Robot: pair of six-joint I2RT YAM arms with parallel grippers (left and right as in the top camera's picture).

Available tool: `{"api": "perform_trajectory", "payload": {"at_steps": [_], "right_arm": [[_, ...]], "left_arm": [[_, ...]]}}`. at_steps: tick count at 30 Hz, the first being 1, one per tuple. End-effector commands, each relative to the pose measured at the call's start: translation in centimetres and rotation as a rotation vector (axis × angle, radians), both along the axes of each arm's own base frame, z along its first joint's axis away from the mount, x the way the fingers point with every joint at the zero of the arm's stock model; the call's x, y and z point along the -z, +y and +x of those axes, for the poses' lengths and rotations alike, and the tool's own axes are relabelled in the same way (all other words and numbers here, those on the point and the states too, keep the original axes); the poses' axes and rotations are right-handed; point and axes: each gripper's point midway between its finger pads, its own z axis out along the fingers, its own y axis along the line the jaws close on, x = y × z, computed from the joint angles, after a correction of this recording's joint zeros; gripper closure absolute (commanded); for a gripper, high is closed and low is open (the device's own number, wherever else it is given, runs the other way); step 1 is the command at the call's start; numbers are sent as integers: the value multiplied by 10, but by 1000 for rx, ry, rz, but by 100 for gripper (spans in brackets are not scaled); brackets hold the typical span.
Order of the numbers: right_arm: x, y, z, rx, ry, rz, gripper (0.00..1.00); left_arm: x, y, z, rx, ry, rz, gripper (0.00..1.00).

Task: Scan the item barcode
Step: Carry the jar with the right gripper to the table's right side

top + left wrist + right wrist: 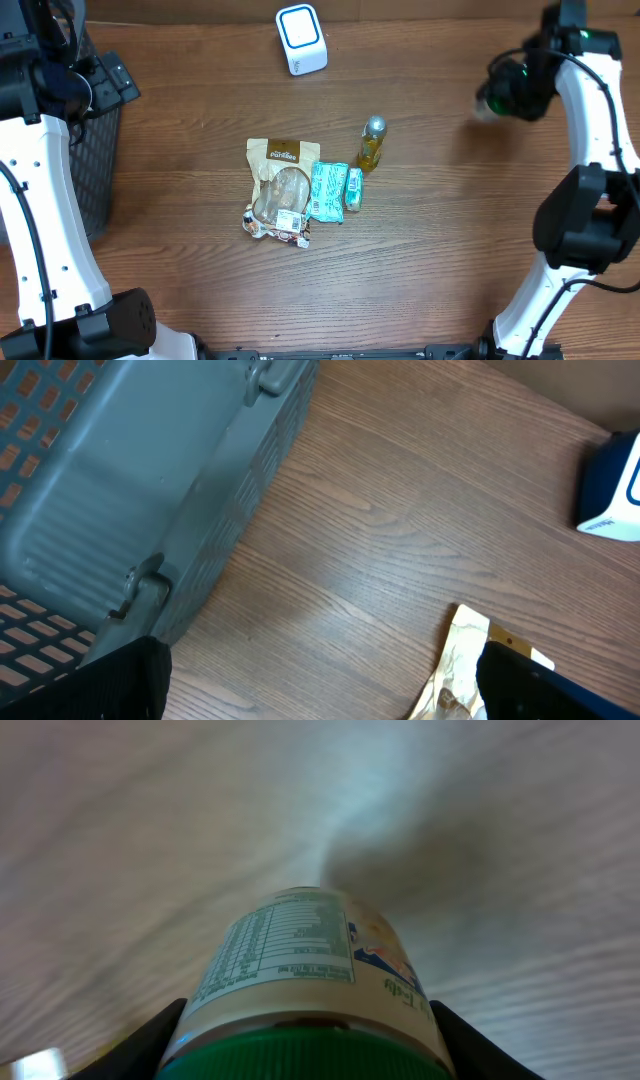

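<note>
Gripping green-capped jar (305,970), right jaws, label visible only at wrist

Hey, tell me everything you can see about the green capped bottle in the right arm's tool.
The bottle is small and round, with a green plastic-looking cap nearest the wrist camera and a pale label carrying a printed facts table plus blue and red artwork. The right tool grips it, one dark finger on each side by the cap. It seems held above the wooden table.

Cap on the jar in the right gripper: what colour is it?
Green: the jar has a green cap, best seen in the right wrist view.
</note>
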Motion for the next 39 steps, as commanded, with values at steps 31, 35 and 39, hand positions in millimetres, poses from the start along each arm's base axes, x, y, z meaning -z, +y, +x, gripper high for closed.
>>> {"api": "perform_trajectory", "payload": {"at_steps": [31,35,39], "right_arm": [[63,-30,-70,140,257,-9,27],[65,-26,-71,130,266,-19,25],[66,-33,-70,164,272,-107,14]], "left_arm": [[-1,-1,2,6,-4,-2,0],[-1,-1,2,6,-4,-2,0],[-1,-1,2,6,-4,-2,1]]}}
